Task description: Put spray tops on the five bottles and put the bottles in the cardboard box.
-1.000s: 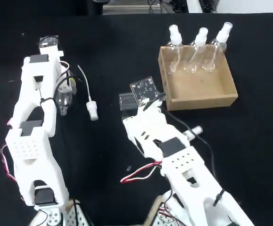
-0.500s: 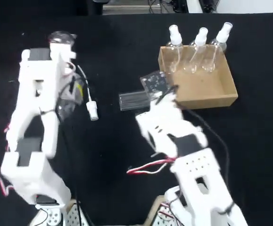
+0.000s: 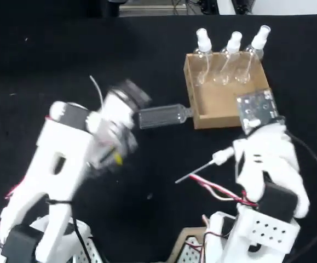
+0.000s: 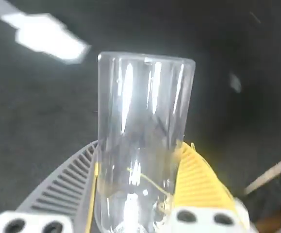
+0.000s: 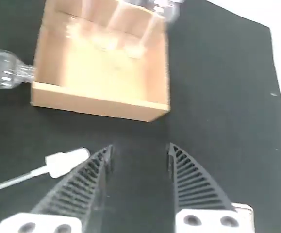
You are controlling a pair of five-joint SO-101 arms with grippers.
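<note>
No readable text, label or number stands on the cardboard box [image 3: 229, 119] or the bottles [image 3: 224, 67].

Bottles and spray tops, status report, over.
Left gripper shut on clear bottle. Right gripper open, loose spray top beside it. Three capped bottles in cardboard box; uncapped bottle lying at its corner.

Blur hides the left end effector [image 3: 115, 134]; its bottle [image 4: 140, 131] is cropped.
</note>
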